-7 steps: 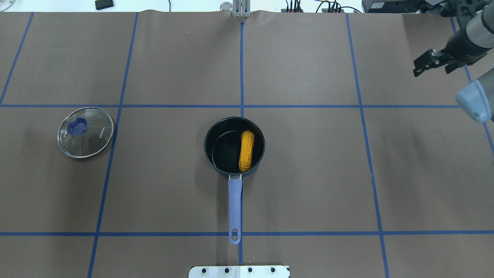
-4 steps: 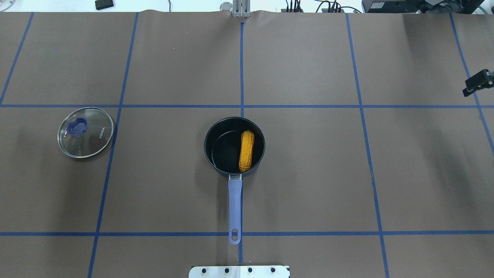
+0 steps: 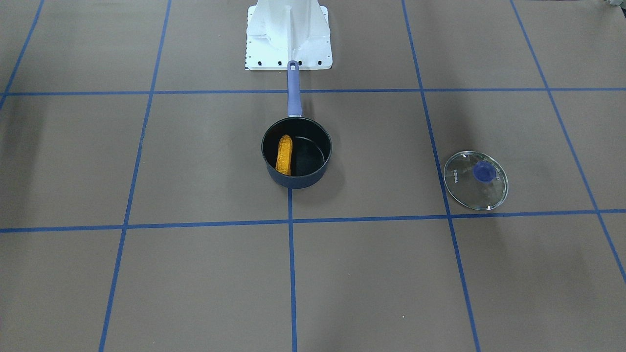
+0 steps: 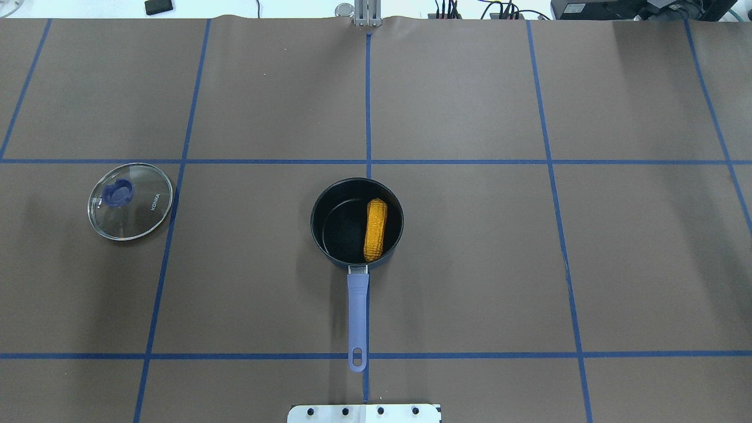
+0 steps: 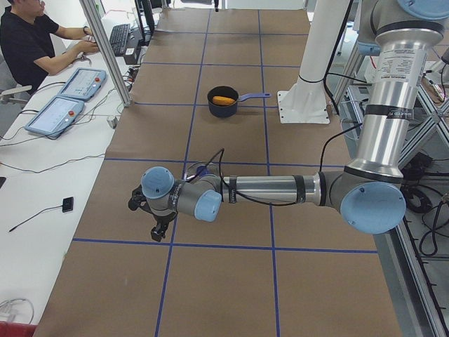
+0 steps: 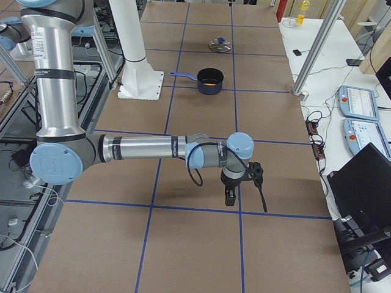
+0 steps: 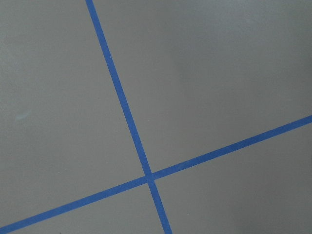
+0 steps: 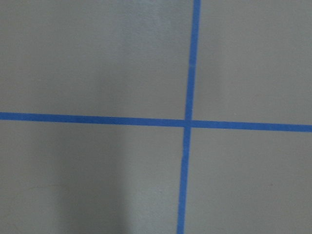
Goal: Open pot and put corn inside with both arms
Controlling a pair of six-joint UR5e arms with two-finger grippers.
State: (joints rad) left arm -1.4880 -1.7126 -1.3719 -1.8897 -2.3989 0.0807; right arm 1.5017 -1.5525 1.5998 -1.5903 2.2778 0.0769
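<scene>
The dark navy pot (image 4: 338, 232) stands open at the table's middle, its periwinkle handle (image 4: 357, 317) pointing toward the robot base. The yellow corn (image 4: 375, 229) lies inside it along the right wall; it also shows in the front view (image 3: 284, 155). Both arms are out of the overhead and front views. In the left side view the left gripper (image 5: 156, 226) hangs high over the mat, far from the pot (image 5: 223, 109). In the right side view the right gripper (image 6: 235, 190) hangs high over the mat, far from the pot (image 6: 211, 86). Both are open.
The glass lid (image 4: 130, 201) with a blue knob lies flat on the mat to the pot's left in the top view, to its right in the front view (image 3: 475, 180). The white robot base plate (image 3: 287, 36) sits behind the handle. An operator (image 5: 28, 42) sits at a side desk.
The right arm and gripper withdrew past the overhead view's right edge and no longer show there. Pot, corn and lid have not moved.
</scene>
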